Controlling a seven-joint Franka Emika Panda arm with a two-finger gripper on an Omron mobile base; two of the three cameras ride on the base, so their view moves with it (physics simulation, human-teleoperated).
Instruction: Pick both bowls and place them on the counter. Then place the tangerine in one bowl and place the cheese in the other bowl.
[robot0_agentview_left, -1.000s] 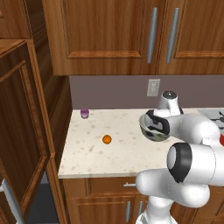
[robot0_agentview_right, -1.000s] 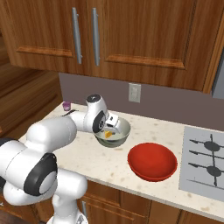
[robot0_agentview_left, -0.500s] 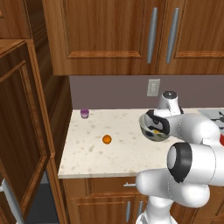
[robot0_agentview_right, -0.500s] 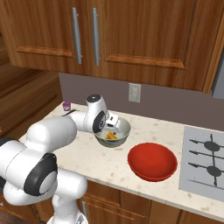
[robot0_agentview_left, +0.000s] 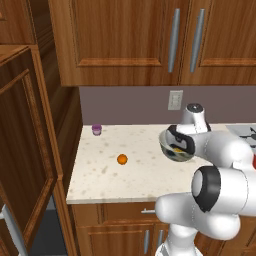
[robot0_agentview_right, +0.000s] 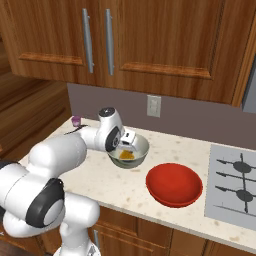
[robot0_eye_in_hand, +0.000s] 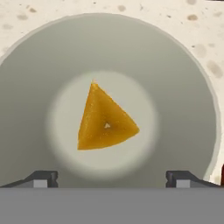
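The cheese (robot0_eye_in_hand: 105, 122) now lies loose on the bottom of the pale bowl (robot0_agentview_right: 131, 156). A second ago we were closing in on that bowl with it; now our fingers (robot0_eye_in_hand: 43, 178) stand wide apart, clear of the wedge on either side, so we judge it released and this half done. The tangerine (robot0_agentview_left: 122, 159) sits alone on the worktop (robot0_agentview_left: 100, 175), well apart from the red bowl (robot0_agentview_right: 174, 184), which is empty and needs it next. A small purple cup (robot0_agentview_left: 97, 130) stands near the wall, below wooden cabinets (robot0_agentview_right: 150, 40); a stove (robot0_agentview_right: 235, 180) lies beside the red bowl.
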